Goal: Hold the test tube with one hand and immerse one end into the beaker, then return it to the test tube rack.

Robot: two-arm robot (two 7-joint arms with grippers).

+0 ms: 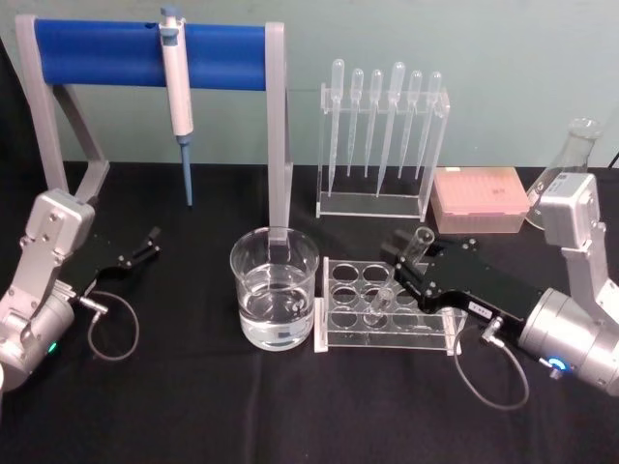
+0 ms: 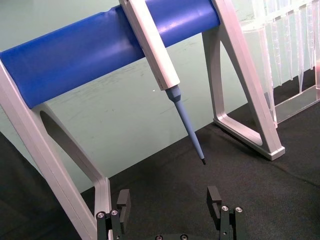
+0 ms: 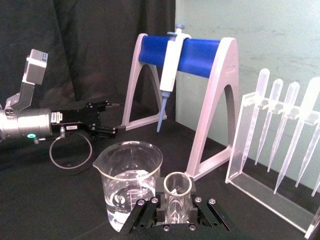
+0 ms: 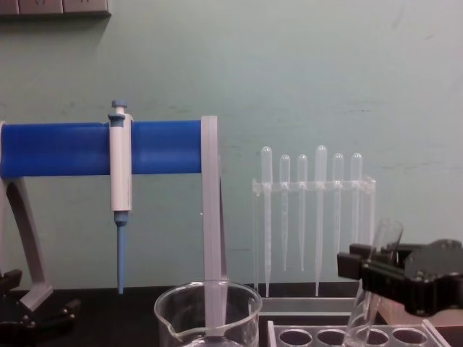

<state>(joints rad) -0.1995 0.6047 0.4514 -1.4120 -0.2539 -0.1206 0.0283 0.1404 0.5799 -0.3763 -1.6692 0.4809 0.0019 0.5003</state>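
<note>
As right claw [image 1: 406,263] grips test tube [image 4: 381,247] | tilted, rim up | left claw [image 1: 150,242] idle

Soft, even light falls from above, leaving a pale sheen along the top of the blue roller [image 2: 100,55] and small glints on the rim of the beaker [image 1: 275,290]; the wall [image 4: 325,72] reads bright, the black table cloth [image 1: 184,406] dark, shadows faint

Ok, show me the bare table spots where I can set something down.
Free: the front strip of the black table before the clear glass beaker and clear acrylic tube rack; also between the open left gripper and the beaker. Crowded: the rack, where the right gripper grips the glass test tube.
</note>
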